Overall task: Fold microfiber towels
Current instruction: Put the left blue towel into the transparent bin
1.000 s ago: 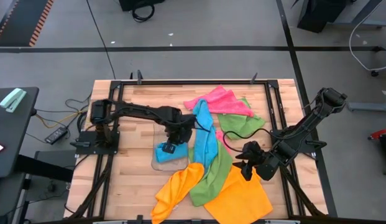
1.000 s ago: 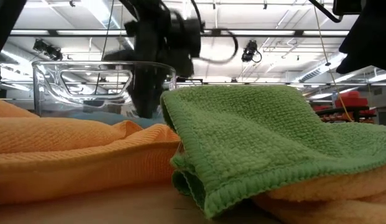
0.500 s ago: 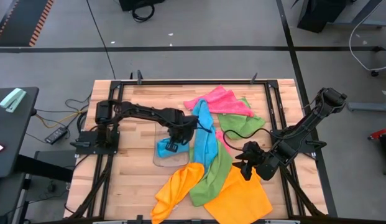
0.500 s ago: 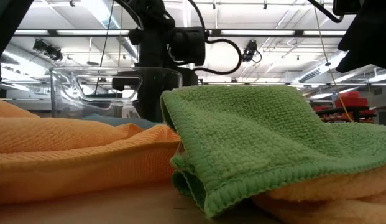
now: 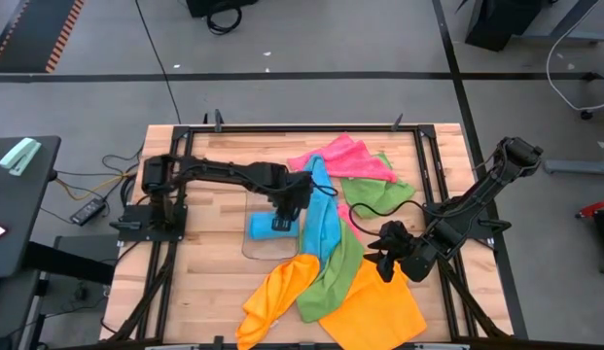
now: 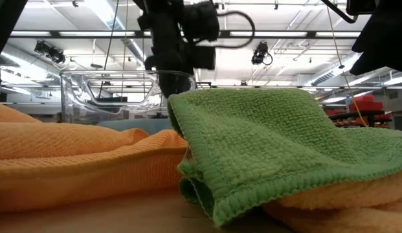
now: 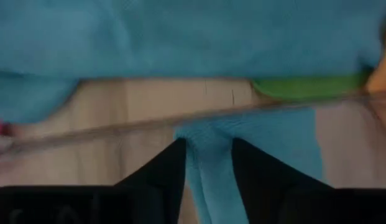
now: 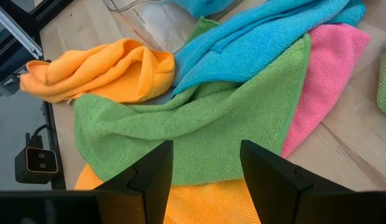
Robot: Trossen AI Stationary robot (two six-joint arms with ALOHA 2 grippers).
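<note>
One folded blue towel (image 5: 263, 226) lies in the tray (image 5: 251, 245) below the parted fingers of the left tool (image 5: 282, 225), which should go down to the towel and close, while the right tool (image 5: 384, 261) waits open.

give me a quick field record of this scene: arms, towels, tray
left gripper: over the clear tray, jaws apart above the folded blue towel
right gripper: open, above the orange towel
pile: long blue towel, green towel, pink towel, second orange towel
table: wooden
</note>
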